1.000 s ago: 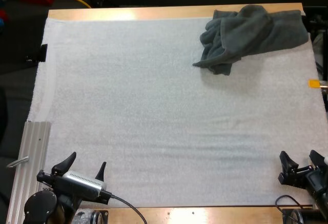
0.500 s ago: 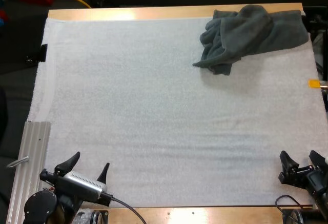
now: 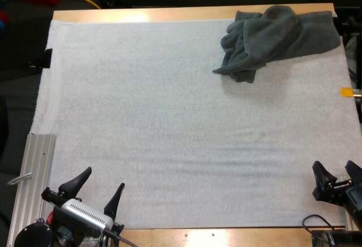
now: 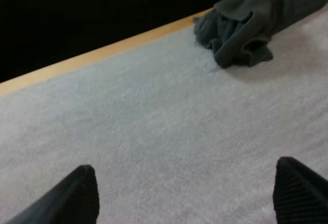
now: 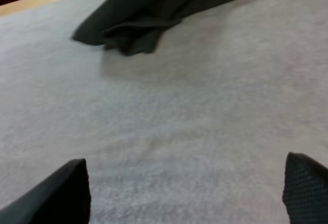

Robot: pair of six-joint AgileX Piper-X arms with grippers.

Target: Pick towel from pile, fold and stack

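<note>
1. The crumpled towel [image 3: 280,35] lies upper right in the high view, on the white mat [image 3: 169,117] near its far edge.
2. Left gripper [image 3: 102,181] at lower left, right gripper [image 3: 334,168] at lower right — both with fingers spread, holding nothing, well apart from the towel.
3. The pick looks not yet begun; the next move calls for a reach across the mat to a towel edge.
</note>
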